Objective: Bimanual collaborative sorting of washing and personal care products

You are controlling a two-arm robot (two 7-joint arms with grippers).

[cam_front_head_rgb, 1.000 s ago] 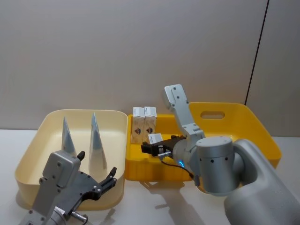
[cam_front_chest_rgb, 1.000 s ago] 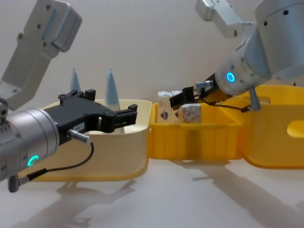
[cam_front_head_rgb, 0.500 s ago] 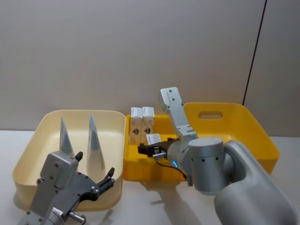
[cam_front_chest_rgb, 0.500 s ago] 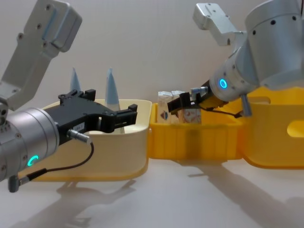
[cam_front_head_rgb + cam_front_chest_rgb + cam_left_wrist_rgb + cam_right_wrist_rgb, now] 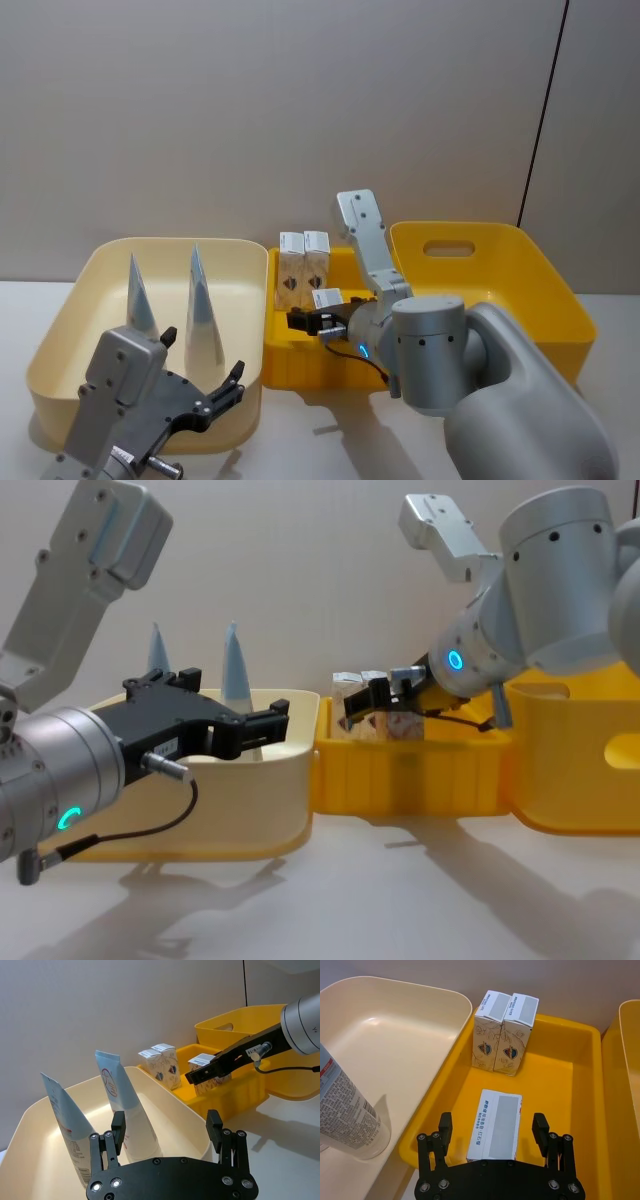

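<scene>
The right claw [image 5: 492,1119] is hanging released over the small yellow bin [image 5: 300,362], its fingers straddling a white carton [image 5: 495,1132] with a gap showing on either side. The carton is sitting inside that bin, near two other cartons [image 5: 490,1035] standing side by side and touching at the far corner. The left claw [image 5: 166,1120] is hovering spread and empty at the near rim of the cream bin [image 5: 80,300]. Inside it, two light-blue tubes [image 5: 203,305] are standing upright, apart.

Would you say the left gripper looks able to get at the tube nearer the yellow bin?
Probably yes: the left gripper is open, facing that tube, which stands upright in the cream bin with nothing between them.
</scene>
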